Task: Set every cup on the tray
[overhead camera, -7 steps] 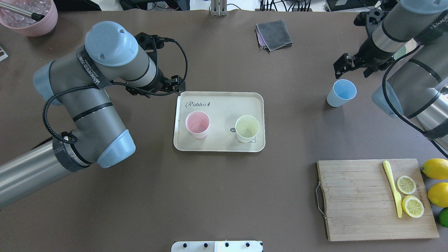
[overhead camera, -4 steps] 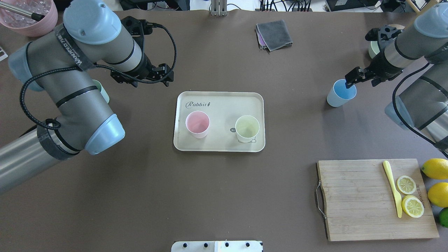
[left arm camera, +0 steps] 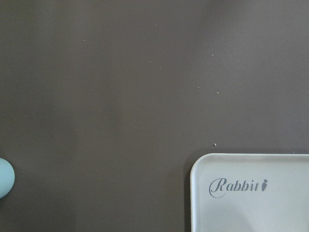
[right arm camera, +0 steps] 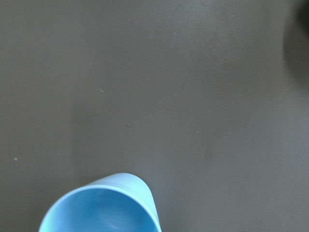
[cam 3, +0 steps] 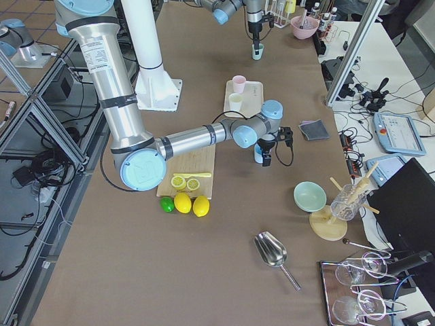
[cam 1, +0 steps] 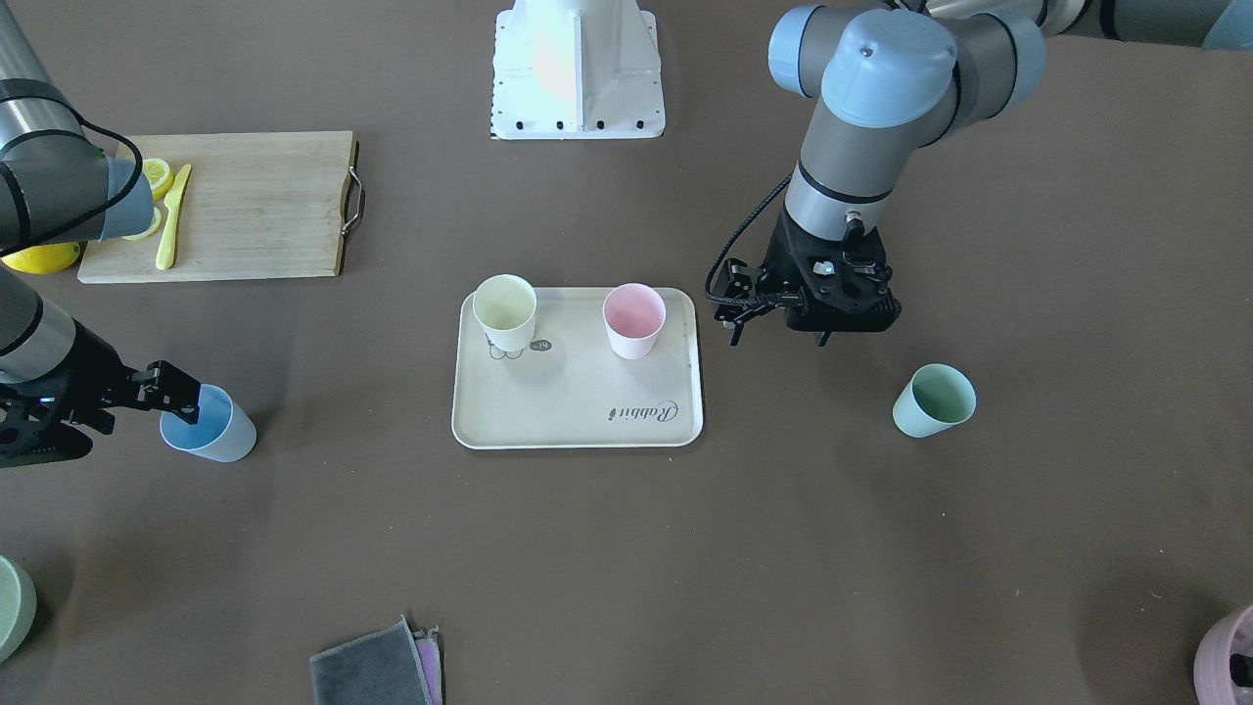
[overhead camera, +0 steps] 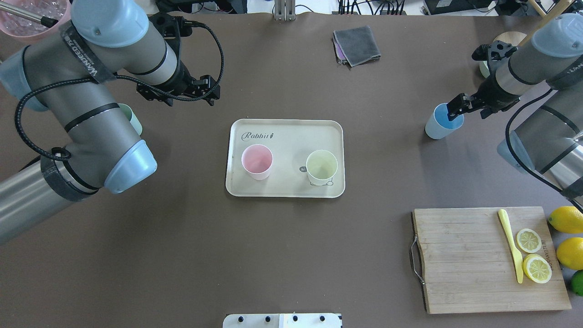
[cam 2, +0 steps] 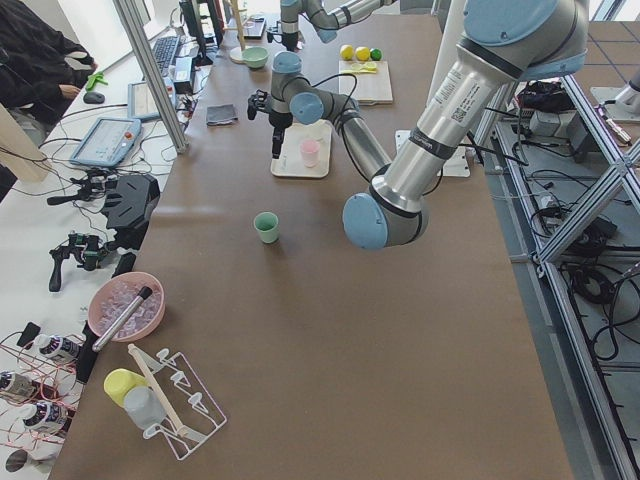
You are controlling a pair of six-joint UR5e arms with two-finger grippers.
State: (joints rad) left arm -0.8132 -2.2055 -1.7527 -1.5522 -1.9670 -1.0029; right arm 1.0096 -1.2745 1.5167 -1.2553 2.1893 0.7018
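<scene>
The cream tray point(overhead camera: 291, 136) lies mid-table; its corner with the "Rabbit" script shows in the left wrist view point(left arm camera: 251, 203). A pink cup point(overhead camera: 257, 161) and a pale yellow cup point(overhead camera: 321, 167) stand upright on it. The blue cup point(overhead camera: 442, 122) stands on the table to the right, also in the right wrist view point(right arm camera: 101, 208). My right gripper point(overhead camera: 455, 111) is open at its far rim, with one finger over the cup's mouth. The mint green cup point(cam 1: 933, 400) stands on the table left of the tray, half hidden by my left arm from overhead. My left gripper point(cam 1: 778, 333) hovers open and empty between tray and mint cup.
A wooden cutting board point(overhead camera: 460, 259) with lemon slices and a yellow knife point(overhead camera: 512, 246) lies front right, with lemons point(overhead camera: 567, 219) beside it. A grey cloth point(overhead camera: 356, 44) lies at the back. A pink pot point(overhead camera: 27, 23) is at the back left and a pale green dish point(cam 1: 12, 605) behind the blue cup.
My left gripper has pulled back and left, away from the tray's corner. My right gripper has come down to the blue cup's rim. The cups have not moved.
</scene>
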